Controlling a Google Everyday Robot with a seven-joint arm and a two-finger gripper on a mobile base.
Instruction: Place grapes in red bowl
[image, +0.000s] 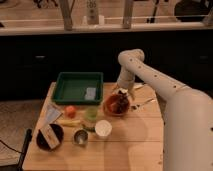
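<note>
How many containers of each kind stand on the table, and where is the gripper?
Bowls: 2, red bowl and black bowl
Cups: 3, white, green, metal
Trays: 1, green tray
Total: 6
The gripper is over the red bowl.

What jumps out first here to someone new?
The big white arm sweeps in from the right, its claw right over the red bowl at the table's middle. Dark grapes sit inside that bowl. Left of it lies the green tray holding a small card.
</note>
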